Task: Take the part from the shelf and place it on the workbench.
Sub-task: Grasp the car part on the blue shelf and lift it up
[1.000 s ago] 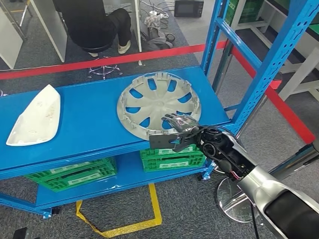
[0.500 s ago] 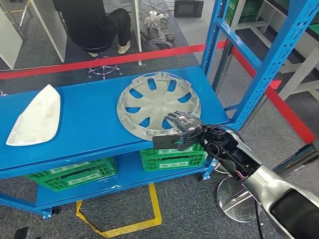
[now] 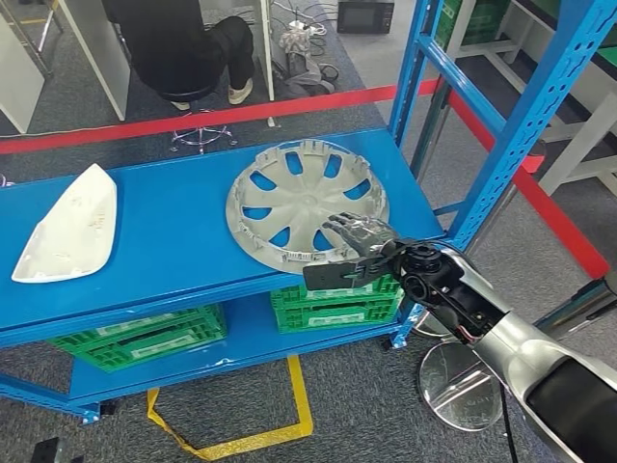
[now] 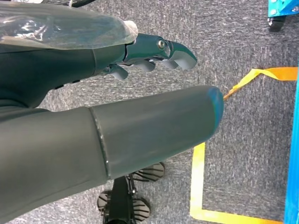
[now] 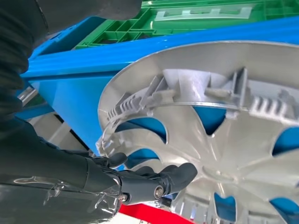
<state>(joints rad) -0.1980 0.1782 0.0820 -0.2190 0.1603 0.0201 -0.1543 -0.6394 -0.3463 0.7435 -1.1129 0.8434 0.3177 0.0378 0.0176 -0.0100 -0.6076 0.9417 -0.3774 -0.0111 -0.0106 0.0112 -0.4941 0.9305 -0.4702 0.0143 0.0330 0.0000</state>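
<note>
A silver wheel cover point(image 3: 306, 198) lies flat on the blue shelf point(image 3: 174, 231), towards its right end. My right hand point(image 3: 357, 253) is at the cover's near right rim. Its dark fingers point(image 5: 155, 179) reach over the spokes of the wheel cover point(image 5: 218, 130), and its thumb sticks out in front of the shelf edge, below the rim. The fingers and thumb stand apart and do not clamp the rim. My left hand point(image 4: 105, 93) hangs over grey carpet, its fingers stretched out and nothing in it.
A white curved part point(image 3: 69, 227) lies at the shelf's left end. Green crates point(image 3: 335, 307) sit on the lower level. Blue uprights point(image 3: 509, 135) rise at the right. A person point(image 3: 182, 43) sits behind red tape point(image 3: 218, 114). A round metal base point(image 3: 455, 386) stands on the floor.
My right hand has slid a little to the right along the cover's near rim, fingers still over the spokes. The cover has not moved.
</note>
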